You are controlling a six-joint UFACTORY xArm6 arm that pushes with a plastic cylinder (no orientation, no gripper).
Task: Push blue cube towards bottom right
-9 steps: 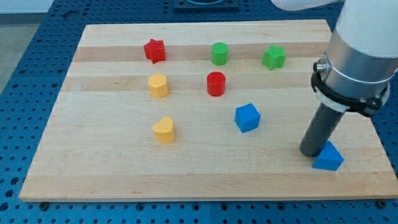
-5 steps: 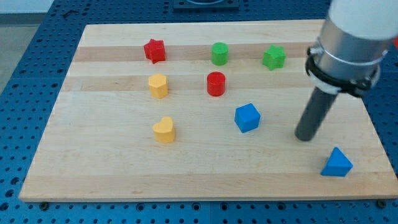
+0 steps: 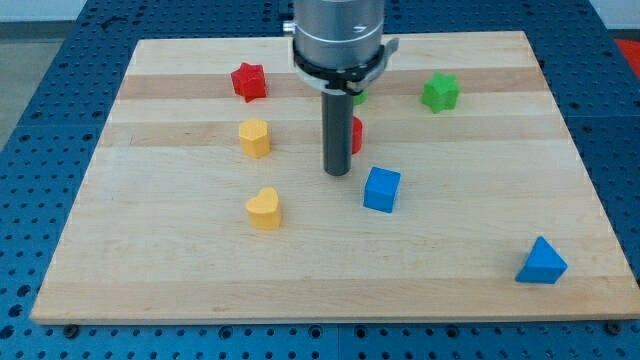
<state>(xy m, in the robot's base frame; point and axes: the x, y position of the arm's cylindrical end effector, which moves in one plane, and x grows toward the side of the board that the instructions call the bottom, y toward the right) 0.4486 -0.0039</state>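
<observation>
Near the tabletop (image 3: 150,270) centre, blue cube (image 3: 381,189) sits intact, my tip (image 3: 337,172) just beside, upper left; no hand fitted.

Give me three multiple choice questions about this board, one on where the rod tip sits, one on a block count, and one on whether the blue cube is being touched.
1. Where is my tip relative to the blue cube?
A. To its upper left in the view
B. To its lower right
C. Directly below it

2. How many yellow blocks are on the wooden board?
A. One
B. Two
C. Three

3. What is the state of contact between my tip and the blue cube?
A. The tip rests on top of the cube
B. The tip is pressed against the blue triangular block instead
C. The tip stands close beside the cube, with a thin strip of board showing between them

Answers:
1. A, the rod's end sits left of and slightly above the cube.
2. B, one yellow block and a yellow heart below it.
3. C, a narrow gap shows; the blue triangular block lies far off at lower right.
</observation>
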